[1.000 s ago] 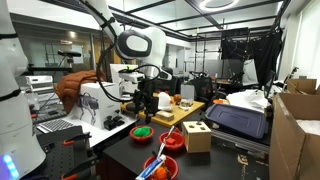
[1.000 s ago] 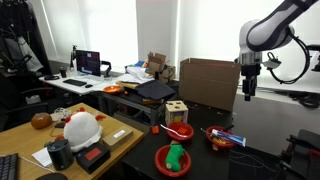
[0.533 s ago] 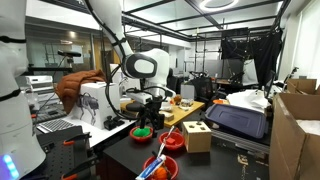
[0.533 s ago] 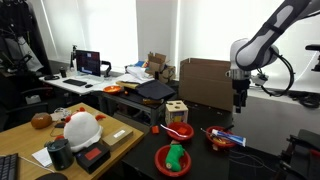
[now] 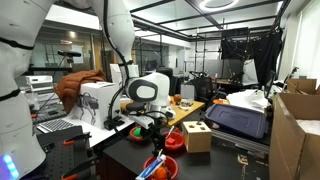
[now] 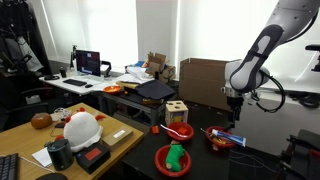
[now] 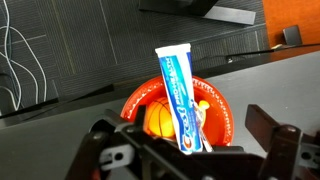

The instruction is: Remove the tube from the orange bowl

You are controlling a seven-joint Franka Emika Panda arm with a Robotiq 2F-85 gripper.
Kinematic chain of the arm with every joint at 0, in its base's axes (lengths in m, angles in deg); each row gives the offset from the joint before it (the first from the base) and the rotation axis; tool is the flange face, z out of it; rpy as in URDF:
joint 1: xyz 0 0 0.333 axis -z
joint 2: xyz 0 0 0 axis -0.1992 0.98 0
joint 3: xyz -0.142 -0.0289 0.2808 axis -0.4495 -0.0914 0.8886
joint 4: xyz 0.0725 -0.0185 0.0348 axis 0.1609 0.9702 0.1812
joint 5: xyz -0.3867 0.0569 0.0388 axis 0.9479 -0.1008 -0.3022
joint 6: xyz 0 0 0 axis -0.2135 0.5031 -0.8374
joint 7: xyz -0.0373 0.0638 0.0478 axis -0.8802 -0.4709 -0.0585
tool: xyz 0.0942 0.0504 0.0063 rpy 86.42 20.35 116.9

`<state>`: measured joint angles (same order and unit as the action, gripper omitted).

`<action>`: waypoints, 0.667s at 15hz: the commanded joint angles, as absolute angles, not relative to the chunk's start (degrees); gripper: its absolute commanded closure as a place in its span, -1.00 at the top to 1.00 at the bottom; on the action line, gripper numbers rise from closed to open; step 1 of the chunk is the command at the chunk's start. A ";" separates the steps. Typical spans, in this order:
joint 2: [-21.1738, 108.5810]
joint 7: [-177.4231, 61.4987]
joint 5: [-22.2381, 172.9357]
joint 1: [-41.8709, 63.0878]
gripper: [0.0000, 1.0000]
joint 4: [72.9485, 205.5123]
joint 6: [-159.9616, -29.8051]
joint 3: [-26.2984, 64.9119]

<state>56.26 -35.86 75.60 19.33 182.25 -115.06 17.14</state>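
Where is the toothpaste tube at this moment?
In the wrist view, the toothpaste tube lies across the orange bowl, beside an orange ball, directly ahead of the claw.

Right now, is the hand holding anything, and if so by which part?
Nothing is held. The hand hangs open above the orange bowl, and the toothpaste tube lies across the bowl, untouched.

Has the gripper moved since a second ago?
Yes. Against the cardboard box behind it, the gripper has dropped and shifted toward the picture's left, closing on the orange bowl.
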 commanded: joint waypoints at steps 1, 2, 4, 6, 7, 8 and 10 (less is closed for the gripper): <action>59.70 -37.21 76.29 20.42 1.00 180.24 -118.25 18.55; 60.93 -37.49 76.52 20.37 1.00 179.71 -119.04 18.37; 63.10 -38.03 76.23 20.81 1.00 178.70 -119.14 18.36; 64.75 -38.47 76.25 21.02 1.00 178.12 -119.57 18.43; 65.57 -38.55 76.09 21.33 1.00 177.85 -119.71 18.50; 66.25 -38.67 76.10 21.47 1.00 177.65 -119.82 18.46; 67.33 -38.86 76.23 21.61 1.00 177.32 -120.45 18.39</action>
<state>65.74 -37.20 75.65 20.61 178.14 -118.79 17.79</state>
